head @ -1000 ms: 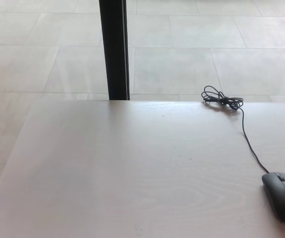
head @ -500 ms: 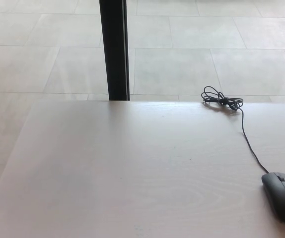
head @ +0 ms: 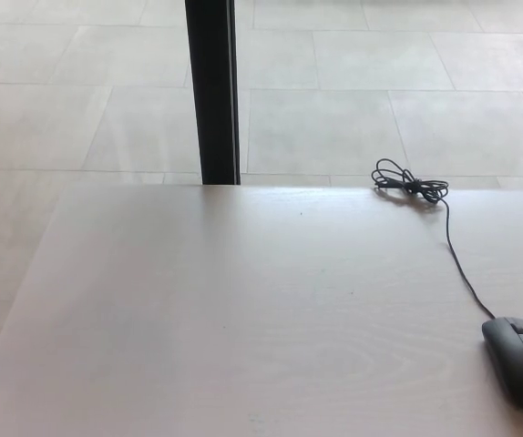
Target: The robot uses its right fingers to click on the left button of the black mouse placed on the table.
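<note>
**Head view: mouse at the table's right edge, neither hand in frame**

From my station I see the pale wooden table (head: 243,309) filling the lower two thirds of the picture. The black mouse (head: 520,361) lies flat at the table's near right, close to the picture's right edge, its nose pointing away from me and a little left. Its scroll wheel (head: 517,329) shows as a small dark notch between the two buttons. The cord (head: 456,264) runs from the nose toward the far edge and ends in a loose bundle (head: 407,183) lying on the tabletop by that edge. A black post (head: 213,91) stands upright behind the table on the tiled floor (head: 380,100). I cannot report the state of either hand: neither one appears in this picture.
</note>
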Tool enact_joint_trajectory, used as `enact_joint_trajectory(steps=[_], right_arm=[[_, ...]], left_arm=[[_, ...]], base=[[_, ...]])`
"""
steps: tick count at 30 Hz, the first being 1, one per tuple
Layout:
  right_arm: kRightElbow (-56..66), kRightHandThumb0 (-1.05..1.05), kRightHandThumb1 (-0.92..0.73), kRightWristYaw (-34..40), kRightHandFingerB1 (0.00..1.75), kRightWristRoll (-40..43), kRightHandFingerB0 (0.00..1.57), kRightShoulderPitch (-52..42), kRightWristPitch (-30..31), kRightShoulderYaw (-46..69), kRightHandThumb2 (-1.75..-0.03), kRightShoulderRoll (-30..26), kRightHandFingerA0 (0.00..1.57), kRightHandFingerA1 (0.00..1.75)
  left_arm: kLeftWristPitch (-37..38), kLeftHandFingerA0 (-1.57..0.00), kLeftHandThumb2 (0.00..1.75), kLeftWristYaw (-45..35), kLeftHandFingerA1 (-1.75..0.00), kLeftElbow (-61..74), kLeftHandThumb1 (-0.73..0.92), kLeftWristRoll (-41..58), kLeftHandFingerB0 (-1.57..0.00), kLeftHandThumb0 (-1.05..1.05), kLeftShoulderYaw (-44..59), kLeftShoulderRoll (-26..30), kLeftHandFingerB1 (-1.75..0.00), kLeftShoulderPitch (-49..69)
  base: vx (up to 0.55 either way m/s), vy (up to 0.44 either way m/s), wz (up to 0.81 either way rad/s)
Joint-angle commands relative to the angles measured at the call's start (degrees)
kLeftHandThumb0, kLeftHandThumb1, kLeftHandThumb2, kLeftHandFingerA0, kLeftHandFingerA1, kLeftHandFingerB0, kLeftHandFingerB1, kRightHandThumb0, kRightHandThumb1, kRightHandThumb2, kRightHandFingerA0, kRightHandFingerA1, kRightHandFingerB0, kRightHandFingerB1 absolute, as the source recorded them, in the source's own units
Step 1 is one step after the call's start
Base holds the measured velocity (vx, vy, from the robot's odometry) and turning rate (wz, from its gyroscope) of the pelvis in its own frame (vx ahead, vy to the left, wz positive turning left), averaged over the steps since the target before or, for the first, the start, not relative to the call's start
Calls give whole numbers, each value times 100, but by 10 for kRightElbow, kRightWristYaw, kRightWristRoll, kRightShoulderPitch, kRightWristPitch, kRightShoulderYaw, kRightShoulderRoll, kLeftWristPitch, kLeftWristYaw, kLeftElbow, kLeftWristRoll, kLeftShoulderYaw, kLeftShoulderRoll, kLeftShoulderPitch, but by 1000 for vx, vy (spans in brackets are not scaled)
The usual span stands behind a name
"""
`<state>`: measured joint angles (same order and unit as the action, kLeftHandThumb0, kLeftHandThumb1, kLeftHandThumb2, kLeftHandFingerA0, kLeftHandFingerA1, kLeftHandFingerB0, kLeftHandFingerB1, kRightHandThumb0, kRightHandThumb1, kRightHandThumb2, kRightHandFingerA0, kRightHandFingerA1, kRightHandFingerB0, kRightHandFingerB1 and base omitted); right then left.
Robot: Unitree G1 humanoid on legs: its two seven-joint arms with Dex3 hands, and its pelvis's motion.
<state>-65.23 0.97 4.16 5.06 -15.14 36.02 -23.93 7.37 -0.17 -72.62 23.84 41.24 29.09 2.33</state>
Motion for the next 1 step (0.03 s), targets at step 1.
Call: enact_joint_trajectory(steps=[1], right_arm=[[9, -68, -66, -3, 37, 23, 37, -7, 5, -12, -69, 2, 60, 50]], left_arm=[[14, -75, 58, -12, -66, 0, 61, 12, -59, -59, 8, 2, -54, 1]], base=[[0, 0, 0]])
